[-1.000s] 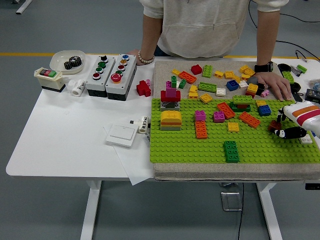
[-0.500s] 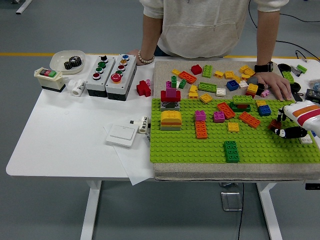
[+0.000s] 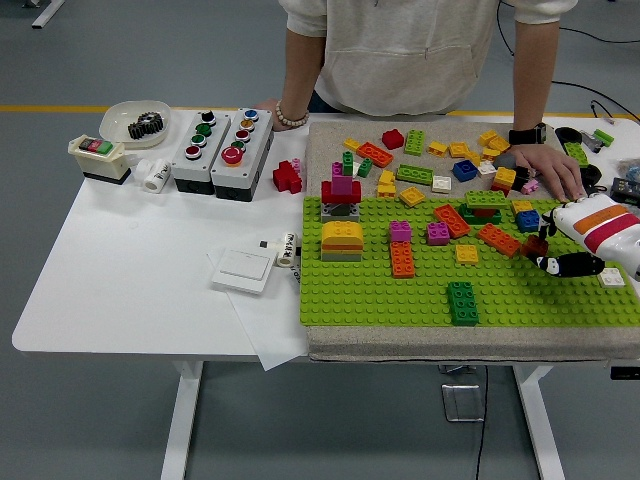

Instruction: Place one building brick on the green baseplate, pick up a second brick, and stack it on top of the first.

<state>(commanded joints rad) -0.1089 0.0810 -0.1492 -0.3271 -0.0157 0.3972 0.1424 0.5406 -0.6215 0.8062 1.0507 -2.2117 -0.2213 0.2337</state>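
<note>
Since a moment ago, our right robot hand (image 3: 548, 252) has slid left over the green baseplate (image 3: 420, 298). We see it pinching a small dark red brick (image 3: 537, 245) in its black fingers. An orange brick (image 3: 497, 238) lies just to its left, its long side slanting down to the right. Our left arm is not in view, so we think the right one must do the stacking.

The lower strip of the green baseplate (image 3: 380, 300) lies mostly bare, save a dark green brick (image 3: 462, 302). Toward the upper right, loose bricks (image 3: 440, 165) and a person's hand (image 3: 548, 168) crowd the way.
</note>
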